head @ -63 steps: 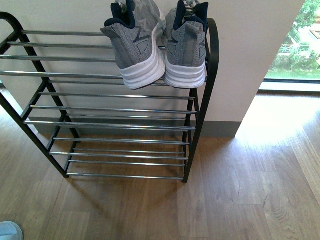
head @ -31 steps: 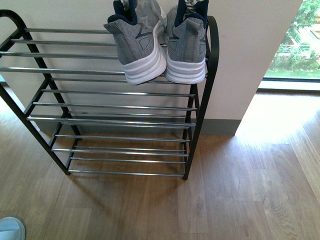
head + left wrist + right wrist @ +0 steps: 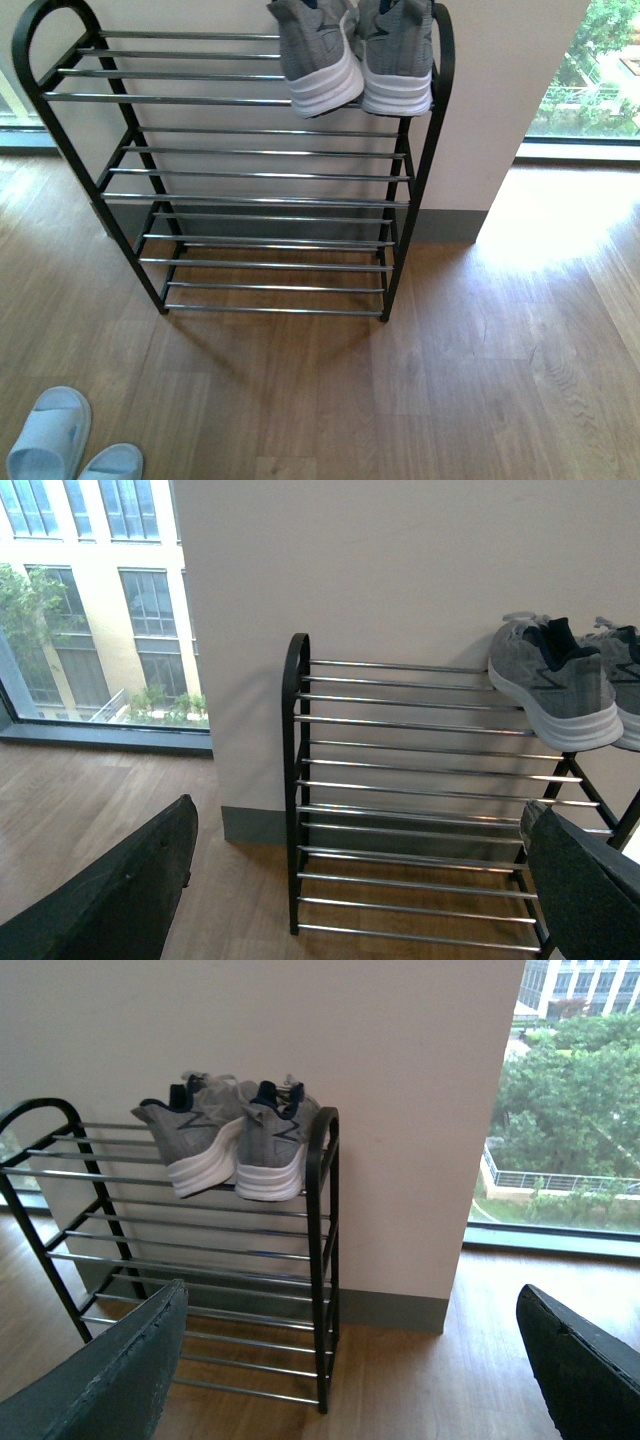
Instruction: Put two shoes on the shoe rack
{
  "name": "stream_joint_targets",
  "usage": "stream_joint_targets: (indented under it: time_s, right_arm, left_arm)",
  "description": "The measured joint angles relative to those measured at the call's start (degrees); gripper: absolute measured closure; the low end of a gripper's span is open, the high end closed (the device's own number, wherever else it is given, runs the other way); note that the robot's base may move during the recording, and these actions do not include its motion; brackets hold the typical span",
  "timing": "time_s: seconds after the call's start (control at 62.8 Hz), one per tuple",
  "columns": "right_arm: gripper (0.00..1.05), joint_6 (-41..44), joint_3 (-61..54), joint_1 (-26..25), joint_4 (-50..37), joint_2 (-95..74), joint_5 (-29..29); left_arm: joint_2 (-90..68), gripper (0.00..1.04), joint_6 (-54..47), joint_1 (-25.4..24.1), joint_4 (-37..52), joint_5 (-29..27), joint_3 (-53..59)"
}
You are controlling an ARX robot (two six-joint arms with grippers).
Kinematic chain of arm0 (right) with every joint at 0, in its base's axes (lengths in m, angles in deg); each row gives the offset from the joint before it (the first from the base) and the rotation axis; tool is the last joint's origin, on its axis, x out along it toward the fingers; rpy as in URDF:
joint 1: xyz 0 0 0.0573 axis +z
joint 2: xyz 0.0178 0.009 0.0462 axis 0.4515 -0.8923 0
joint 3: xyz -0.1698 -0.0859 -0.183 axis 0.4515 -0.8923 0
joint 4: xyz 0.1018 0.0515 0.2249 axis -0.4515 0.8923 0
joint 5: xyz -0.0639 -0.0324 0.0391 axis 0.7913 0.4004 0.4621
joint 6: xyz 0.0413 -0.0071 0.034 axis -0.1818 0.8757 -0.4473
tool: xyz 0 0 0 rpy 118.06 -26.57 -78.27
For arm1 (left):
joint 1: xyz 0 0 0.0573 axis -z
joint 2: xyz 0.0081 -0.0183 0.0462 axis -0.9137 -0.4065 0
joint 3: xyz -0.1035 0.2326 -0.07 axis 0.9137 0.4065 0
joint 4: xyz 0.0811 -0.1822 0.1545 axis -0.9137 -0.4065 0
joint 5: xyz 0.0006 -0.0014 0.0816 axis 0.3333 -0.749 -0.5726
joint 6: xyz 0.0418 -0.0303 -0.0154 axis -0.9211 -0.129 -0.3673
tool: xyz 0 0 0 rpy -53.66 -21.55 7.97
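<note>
While both shoes (image 3: 355,50) sit heels-out at the top-right end of the rack (image 3: 200,99), your left gripper (image 3: 360,815) and right gripper (image 3: 350,1295) hang released, well back; right likely nearer.

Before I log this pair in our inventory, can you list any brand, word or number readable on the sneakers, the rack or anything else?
Just an "N" on the sneakers: no other readable text in any view.
Grey knit sneakers with thick white soles: only a dark outlined "N" on the side.
Black-framed rack with chrome bars: no label visible.
Pale blue slippers on the floor: plain.
</note>
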Motion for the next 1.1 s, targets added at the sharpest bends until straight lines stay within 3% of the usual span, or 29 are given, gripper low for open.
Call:
stream_joint_targets:
  time_s: [1.099]
  right_arm:
    - [0.09, 0.0, 0.0, 0.0, 0.09, 0.02, -0.37]
  left_arm:
    - [0.0, 0.09, 0.0, 0.0, 0.0, -0.15, 0.0]
